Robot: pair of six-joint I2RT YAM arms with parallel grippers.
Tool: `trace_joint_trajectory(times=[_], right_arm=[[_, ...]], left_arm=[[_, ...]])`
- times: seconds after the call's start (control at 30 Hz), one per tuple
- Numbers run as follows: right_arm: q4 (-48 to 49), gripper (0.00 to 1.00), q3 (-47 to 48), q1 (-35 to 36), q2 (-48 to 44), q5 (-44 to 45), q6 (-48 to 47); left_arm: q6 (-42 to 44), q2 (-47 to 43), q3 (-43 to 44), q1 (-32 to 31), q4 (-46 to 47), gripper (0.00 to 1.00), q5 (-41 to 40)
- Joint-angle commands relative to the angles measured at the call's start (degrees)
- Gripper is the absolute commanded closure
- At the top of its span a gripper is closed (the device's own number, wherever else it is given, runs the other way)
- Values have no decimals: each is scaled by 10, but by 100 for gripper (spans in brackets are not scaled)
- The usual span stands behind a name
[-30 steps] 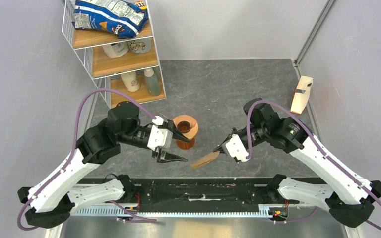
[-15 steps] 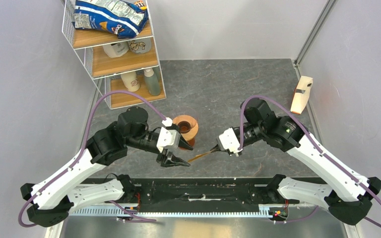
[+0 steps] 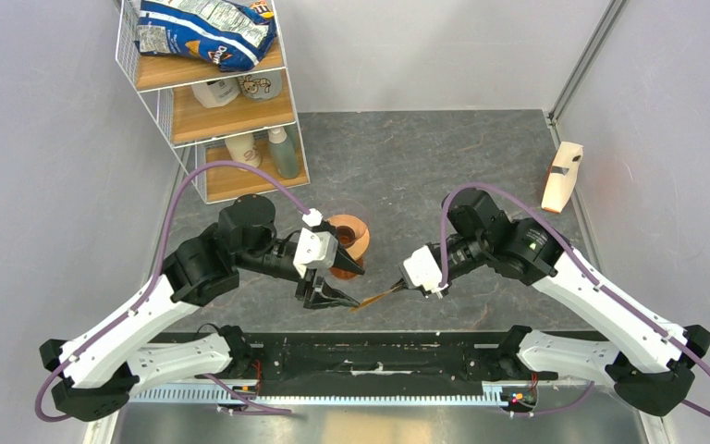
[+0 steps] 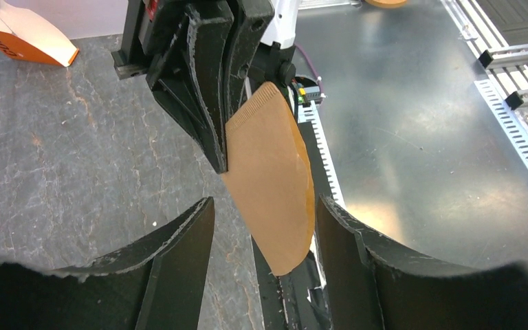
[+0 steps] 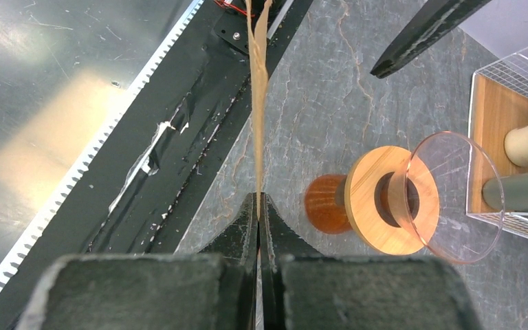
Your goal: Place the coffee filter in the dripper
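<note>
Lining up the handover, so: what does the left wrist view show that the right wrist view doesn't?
Left wrist only: the broad face of the tan-brown paper coffee filter, framed by the open left gripper. Right wrist only: the round light-wood dripper ring, and the filter seen edge-on. Both: the right gripper shut on the filter.

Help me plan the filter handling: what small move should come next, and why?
Probably close the left end effector on the coffee filter at its free end. The right end effector is shut on the opposite edge, holding the filter folded flat, and that free end sits between the left's open jaws, ready to be gripped.
</note>
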Motion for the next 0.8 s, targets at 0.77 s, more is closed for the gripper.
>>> trace_joint_trajectory(times=[0.77], right_arm=[[2, 100, 30, 15, 3, 22, 29]], left_arm=[[-18, 19, 24, -12, 28, 50, -32]])
